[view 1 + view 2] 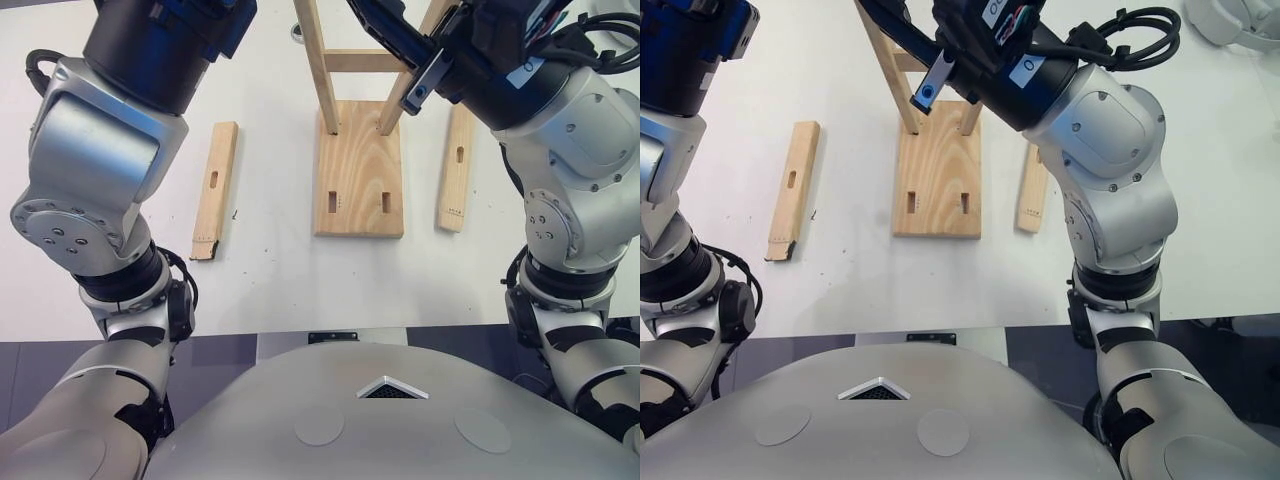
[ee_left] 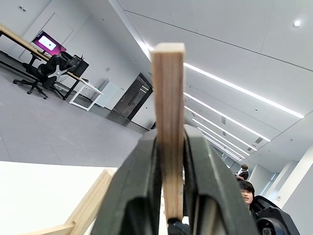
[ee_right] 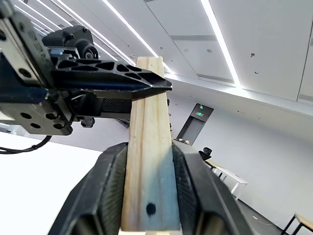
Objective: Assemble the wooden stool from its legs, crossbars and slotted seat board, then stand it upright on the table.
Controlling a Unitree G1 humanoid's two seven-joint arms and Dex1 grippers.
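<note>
Seat board (image 1: 358, 170) pale wood, flat; two legs (image 1: 319, 70) standing on it.

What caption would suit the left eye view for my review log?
Crossbar-joined leg pair upright on the seat board; left loose piece and right loose piece flat beside it.

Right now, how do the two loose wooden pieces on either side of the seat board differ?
The left piece lies farther from the seat board than the right piece. The left piece's near end is notched and dark; the right piece's looks square. Both lie flat, each with one slot.
</note>
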